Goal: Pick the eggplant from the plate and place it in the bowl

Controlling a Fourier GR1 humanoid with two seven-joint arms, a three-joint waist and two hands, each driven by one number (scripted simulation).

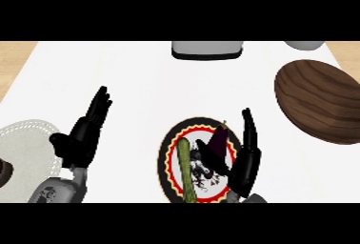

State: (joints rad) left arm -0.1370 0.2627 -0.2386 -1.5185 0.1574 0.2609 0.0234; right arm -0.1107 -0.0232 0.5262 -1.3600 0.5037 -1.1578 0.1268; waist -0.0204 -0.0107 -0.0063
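Note:
A dark purple eggplant [220, 138] lies tilted on the right half of a round plate [169, 148] with a red, yellow and black rim. My right hand [246, 159] stands at the plate's right edge, right beside the eggplant. Its fingers [248, 129] point straight up and its thumb reaches left over the plate, across the eggplant's lower part; the hand is open. The brown wooden bowl [316, 100] sits at the far right, apart from the hand. My left hand [83, 137] rests open at the left, fingers up.
A long green vegetable [185, 167] lies on the plate's left half. A grey appliance [207, 49] stands at the back middle and a white object [305, 45] at the back right. A pale patterned plate [28, 143] lies at the left edge.

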